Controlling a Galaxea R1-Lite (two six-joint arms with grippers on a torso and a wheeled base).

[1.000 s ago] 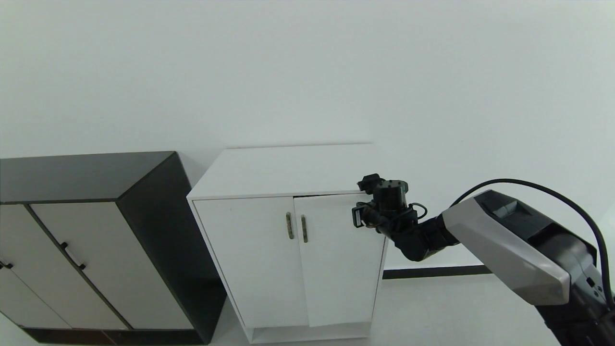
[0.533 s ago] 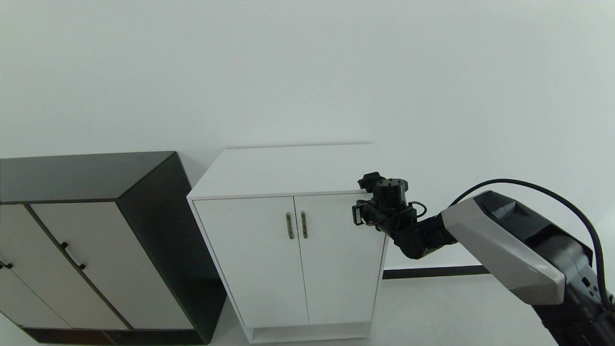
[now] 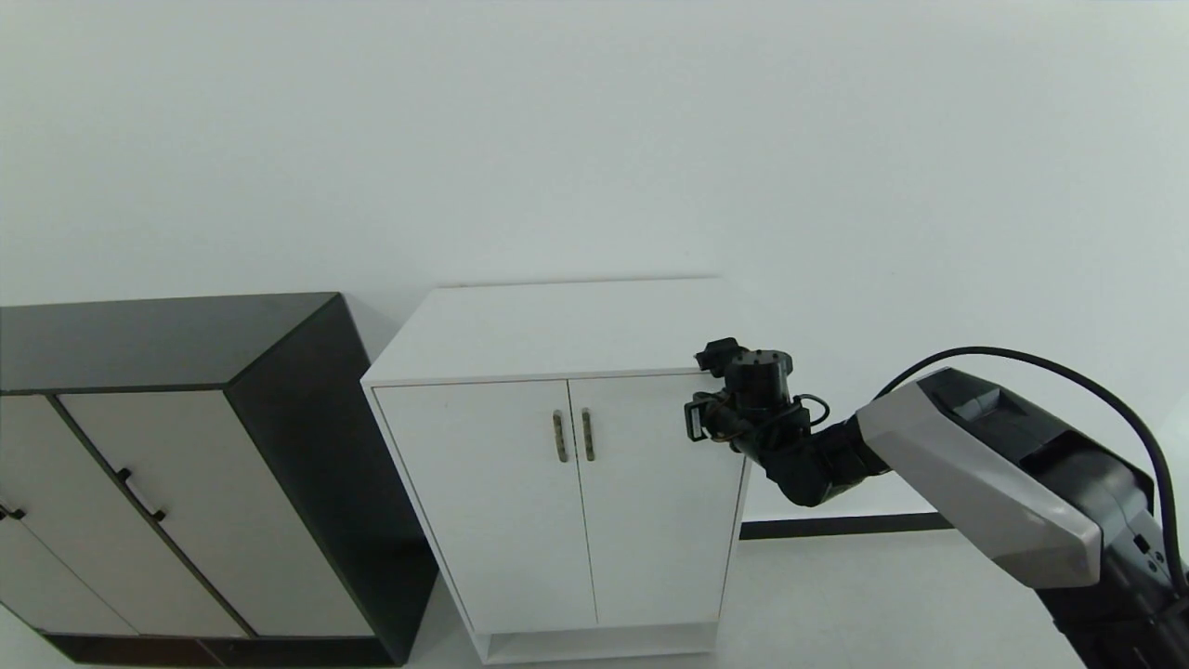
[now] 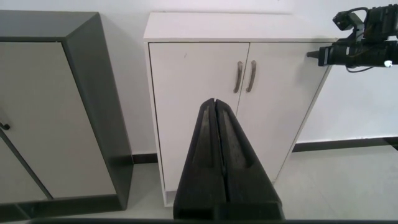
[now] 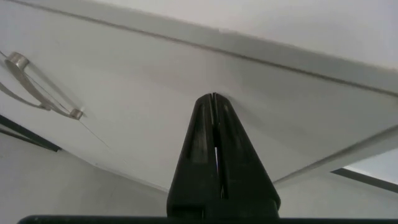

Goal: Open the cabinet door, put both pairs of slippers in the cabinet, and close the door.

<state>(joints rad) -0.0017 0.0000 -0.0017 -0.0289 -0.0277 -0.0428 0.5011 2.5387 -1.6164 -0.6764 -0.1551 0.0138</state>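
Cabinet door (image 3: pixel 650 502): found shut flush on the white cabinet (image 3: pixel 557 325), against the wall.
Right gripper (image 5: pixel 213 101): fingers closed on nothing, tip set near the door's upper outer corner; judged a push to seat it.
Left gripper (image 4: pixel 214 104): closed and empty, held well back.
Views: both handles (image 4: pixel 245 76) were shown whole from the left wrist. The tip's closeness to the door was shown from the right wrist, but contact was not confirmed.

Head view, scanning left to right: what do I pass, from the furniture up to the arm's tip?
Dark cabinet → white cabinet's left door → left handle → right handle → right gripper, shut.
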